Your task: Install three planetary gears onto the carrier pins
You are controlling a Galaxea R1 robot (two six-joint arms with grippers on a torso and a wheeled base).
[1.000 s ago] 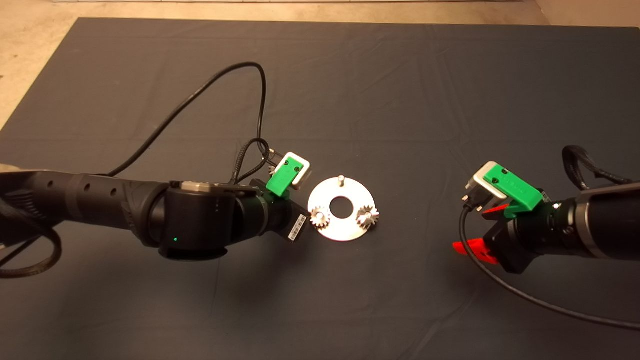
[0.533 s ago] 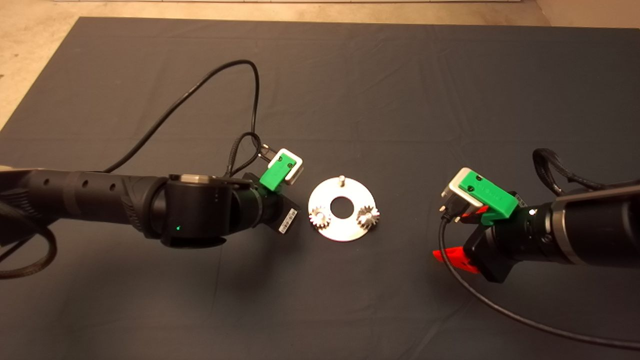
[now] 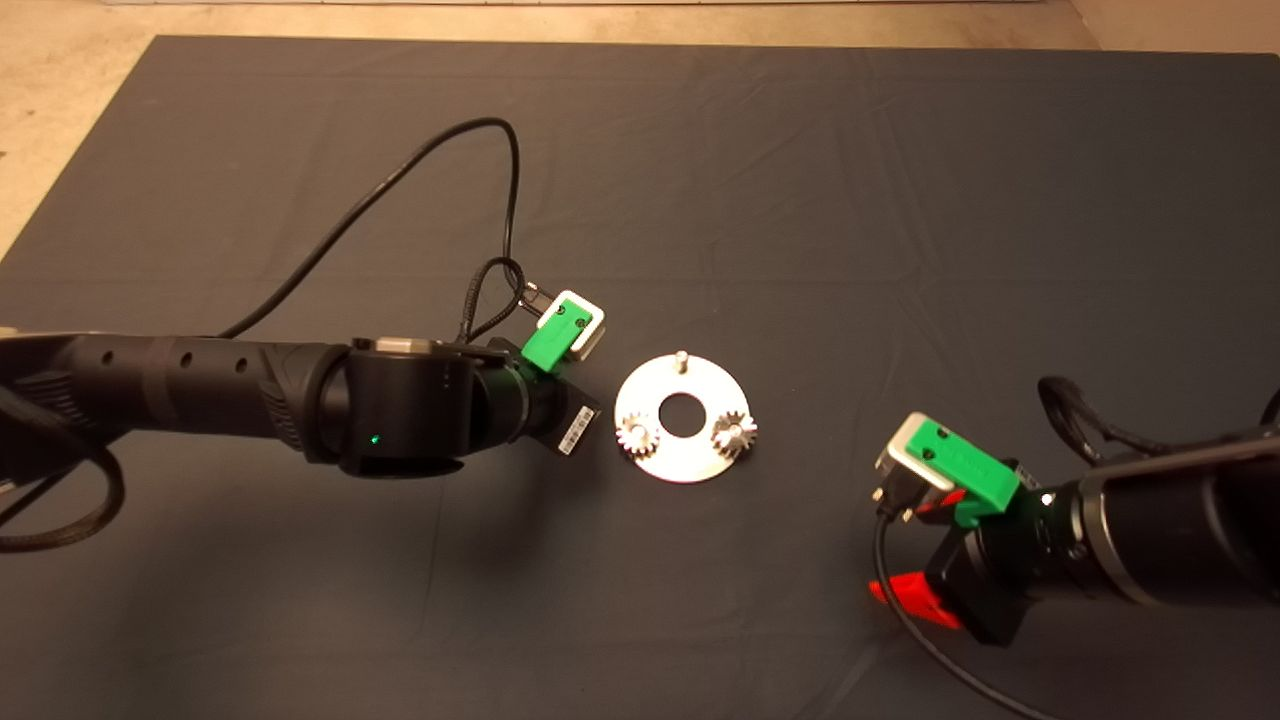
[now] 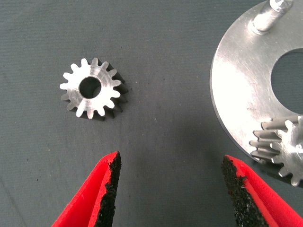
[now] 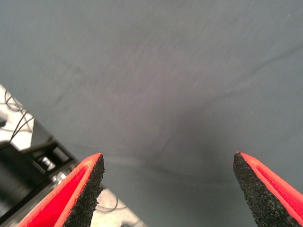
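Left gripper [image 4: 170,189]: its two red fingers are spread wide with nothing between them. It hangs low over the mat, right next to the disc.
Loose gear [image 4: 92,88]: it lies flat on the mat, hole facing up, near the open fingers and a little way from the disc. The arm hides it from the camera above.
How the gear will feel: I think it is small, hard and smooth, so it could slip. A good hold would be a finger on each toothed side, with the hole left free for the pin.
Disc [image 3: 660,460]: flat and silver, in the middle of the mat. Two gears [image 3: 734,434] already sit on two pins.
Bare pin [image 3: 681,358]: it stands up alone at the far side of the disc, and looks like the spot for the last gear.
Right gripper [image 5: 168,191]: wide and holding nothing, well away at the lower right of the mat.
Mat [image 3: 800,200]: dark, soft-looking cloth with a few creases.
Room: pale floor shows past the mat's far edge.
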